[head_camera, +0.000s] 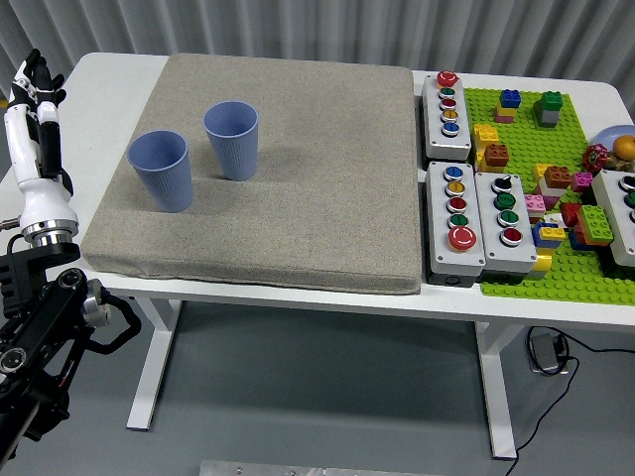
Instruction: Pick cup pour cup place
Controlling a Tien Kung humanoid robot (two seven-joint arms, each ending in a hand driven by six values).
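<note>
Two blue ribbed plastic cups stand upright on a beige mat (288,208). The left cup (163,170) is nearer the mat's left edge. The second cup (233,139) stands a little further back and to its right. They are close together but apart. My left hand (32,84) is raised at the picture's left edge, beyond the table's left end, well left of both cups. Its fingers are relaxed and hold nothing. My right arm is out of view.
Three grey button boxes (445,116) (455,219) (507,211) sit right of the mat. A green baseplate (556,278) with loose toy bricks fills the table's right end, with another box (623,213) at the picture's edge.
</note>
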